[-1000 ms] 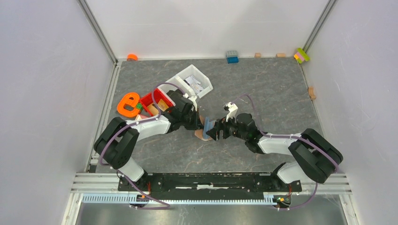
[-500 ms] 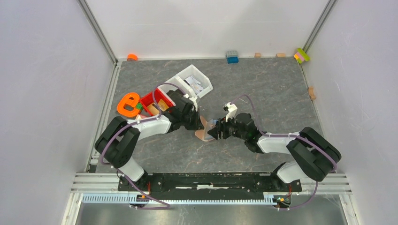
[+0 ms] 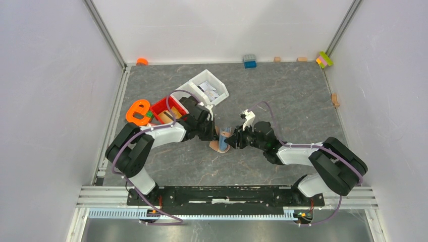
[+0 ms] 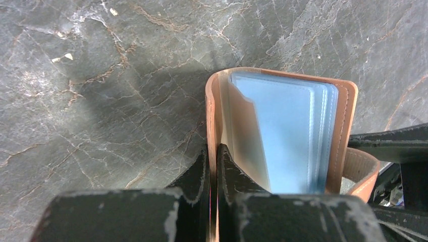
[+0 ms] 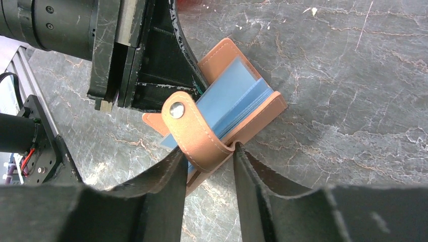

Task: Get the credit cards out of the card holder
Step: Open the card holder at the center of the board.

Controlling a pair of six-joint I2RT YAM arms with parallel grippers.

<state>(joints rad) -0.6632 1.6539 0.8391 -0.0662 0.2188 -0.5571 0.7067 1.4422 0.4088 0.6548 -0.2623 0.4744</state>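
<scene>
Where card holder (image 5: 242,108) stands open on tabletop (image 4: 101,75): left fingers (image 4: 207,165) clamped on one cover; right fingers (image 5: 174,171) flanking closing tab (image 5: 194,133), grip cannot be told; pale blue plastic sleeves (image 4: 287,131) inside.

Grey table (image 3: 303,101) carries white bin (image 3: 194,86), red bin (image 3: 160,105).

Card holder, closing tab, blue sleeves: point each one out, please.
card holder (image 5: 262,112), right wrist view, on the lower leather cover.
closing tab (image 5: 199,138), right wrist view, on the strap below its snap.
blue sleeves (image 4: 287,131), left wrist view, on the front sleeve's face.
</scene>
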